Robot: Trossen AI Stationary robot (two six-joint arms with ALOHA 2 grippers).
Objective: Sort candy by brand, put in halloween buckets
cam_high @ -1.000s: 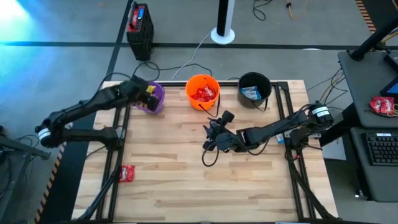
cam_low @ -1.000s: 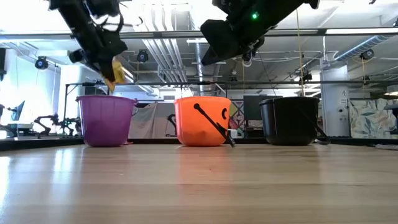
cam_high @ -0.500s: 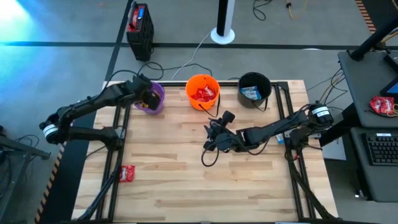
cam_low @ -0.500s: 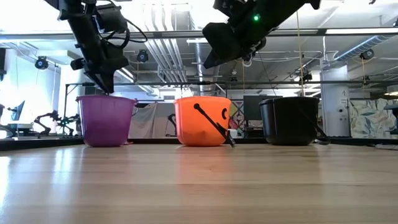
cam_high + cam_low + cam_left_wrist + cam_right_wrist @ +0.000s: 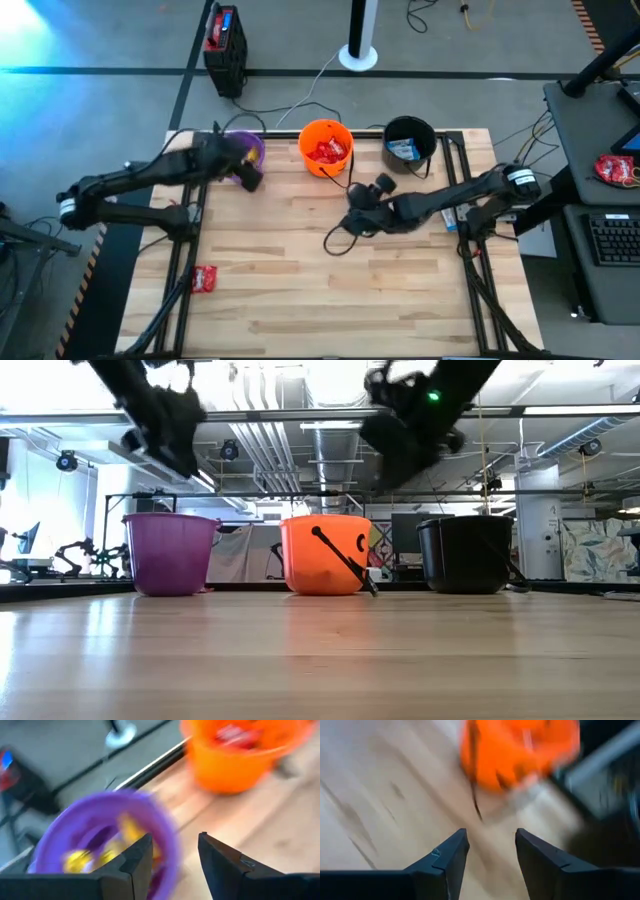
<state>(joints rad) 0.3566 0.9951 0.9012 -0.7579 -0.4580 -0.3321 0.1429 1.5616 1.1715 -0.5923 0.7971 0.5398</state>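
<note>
Three halloween buckets stand in a row at the table's far edge: purple (image 5: 252, 147), orange (image 5: 303, 150) and black (image 5: 432, 136). Yellow candy (image 5: 79, 861) lies in the purple one, red candy (image 5: 326, 151) in the orange one, and blue-and-white candy (image 5: 403, 150) in the black one. One red candy (image 5: 205, 278) lies alone on the table near the left front. My left gripper (image 5: 174, 851) hangs open and empty over the purple bucket's near rim. My right gripper (image 5: 492, 851) is open and empty above the table's middle, pointing toward the orange bucket (image 5: 520, 750).
The orange bucket's thin black handle (image 5: 343, 560) hangs down its front. A loop of cable (image 5: 338, 243) dangles under the right arm. Bare wood spreads across the table's middle and front. A black case (image 5: 225, 45) stands on the floor beyond the table.
My left gripper held a yellow candy above the purple bucket, let it go, and has drawn back toward the table's near edge. The candy is gone from its fingers. My right gripper has shifted a little toward the right and far side and has turned at the wrist.
</note>
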